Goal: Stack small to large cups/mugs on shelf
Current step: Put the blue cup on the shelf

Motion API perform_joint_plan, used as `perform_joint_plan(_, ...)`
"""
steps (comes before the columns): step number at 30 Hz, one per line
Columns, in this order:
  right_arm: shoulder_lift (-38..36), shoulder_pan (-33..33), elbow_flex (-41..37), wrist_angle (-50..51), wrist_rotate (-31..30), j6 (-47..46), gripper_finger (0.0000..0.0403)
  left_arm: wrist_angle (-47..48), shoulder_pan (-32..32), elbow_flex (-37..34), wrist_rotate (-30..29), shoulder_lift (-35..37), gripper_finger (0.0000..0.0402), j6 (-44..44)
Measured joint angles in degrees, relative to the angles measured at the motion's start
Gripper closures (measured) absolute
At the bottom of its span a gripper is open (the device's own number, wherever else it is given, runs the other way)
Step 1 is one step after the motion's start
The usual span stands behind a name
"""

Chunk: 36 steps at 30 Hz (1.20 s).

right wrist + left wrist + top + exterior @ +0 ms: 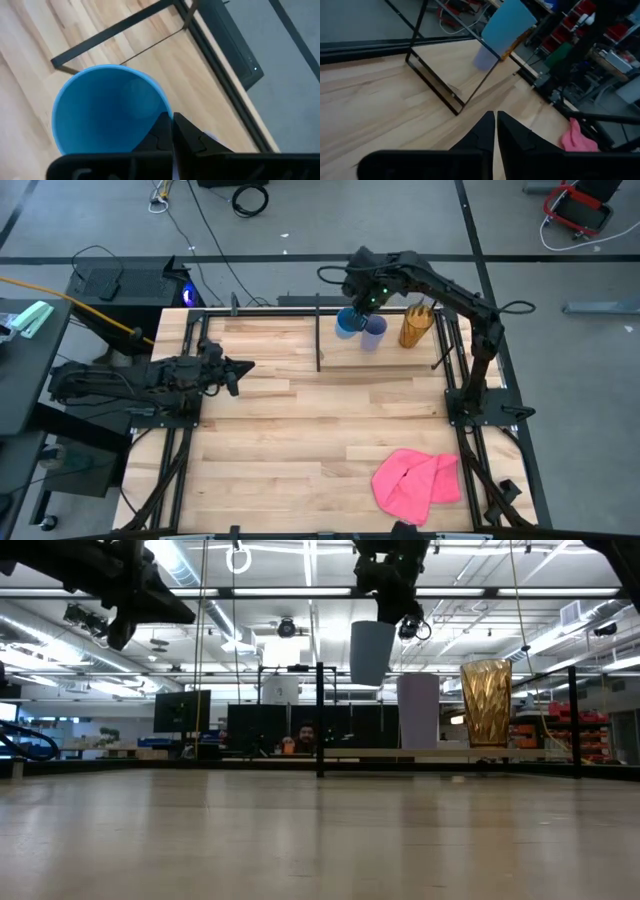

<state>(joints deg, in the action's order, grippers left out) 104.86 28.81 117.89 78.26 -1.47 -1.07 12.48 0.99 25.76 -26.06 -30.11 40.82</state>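
My right gripper (362,298) reaches over the far middle of the table and is shut on the short blue cup (348,323), which hangs in the air (372,652) above the shelf (390,355). Just to the right of the blue cup, the pale lavender cup (418,710) stands on its base on the shelf plank. The amber cup (486,702) stands on the plank farther right. The thin black divider post (319,720) rises left of the cups. My left gripper (496,125) waits at the table's left side (235,370), its fingers nearly together with nothing between them. My right gripper pinches the blue cup's wall at the rim (165,107), one finger (159,131) inside the cup and the other finger (189,136) outside. The fingers come from above, slanting down. The cup hangs mouth up below them, clear of the shelf.
A crumpled pink cloth (415,485) lies near the table's front right. The shelf's black frame (440,95) edges the raised plank. Bare wooden planks (300,440) fill the middle and near left of the table.
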Motion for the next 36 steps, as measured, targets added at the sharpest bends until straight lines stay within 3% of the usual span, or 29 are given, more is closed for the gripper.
perform_joint_plan(12, 1.0, 4.9, -0.1, -3.0, 1.4, 5.5, 0.0402, -5.9, -2.8, 0.0, -2.5, -4.4, 0.0392, -2.9)
perform_joint_plan(20, 7.4, 4.0, -0.3, -4.9, 2.8, 6.0, 0.0402, -9.2, -4.9, 0.0, -2.4, -4.4, 0.0378, -7.5)
perform_joint_plan(27, 13.1, 3.2, -0.3, -3.9, 2.6, 7.0, 0.0402, -11.2, -6.1, 0.0, -2.5, -4.4, 0.0392, -10.4)
perform_joint_plan(36, 14.1, 3.8, -0.3, -3.8, 2.0, 10.9, 0.0402, -12.1, -7.0, 0.0, -2.4, -4.4, 0.0377, -10.5)
